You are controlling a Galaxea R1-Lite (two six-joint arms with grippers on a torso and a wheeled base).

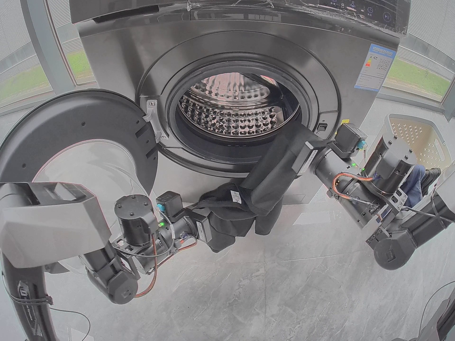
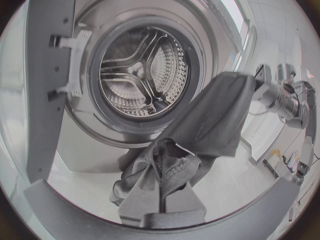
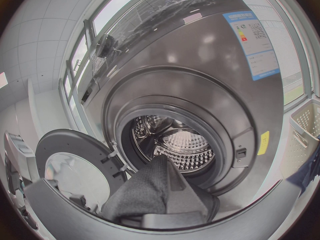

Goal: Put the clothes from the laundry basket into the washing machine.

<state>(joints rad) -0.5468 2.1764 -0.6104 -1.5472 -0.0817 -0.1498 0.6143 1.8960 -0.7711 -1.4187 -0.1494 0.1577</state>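
Observation:
A dark garment (image 1: 265, 181) hangs stretched between my two grippers in front of the washing machine (image 1: 237, 48). My left gripper (image 1: 208, 226) is shut on its lower bunched end (image 2: 166, 170), below the door opening. My right gripper (image 1: 303, 155) is shut on the upper end (image 3: 150, 190), at the lower right rim of the open drum (image 1: 232, 105). The drum (image 2: 140, 77) looks bare inside. The cream laundry basket (image 1: 419, 140) stands right of the machine with a blue cloth (image 1: 417, 183) in it.
The round door (image 1: 76, 138) is swung open to the left of the machine, close to my left arm. Grey tiled floor (image 1: 284, 280) lies in front. Windows run behind the machine on both sides.

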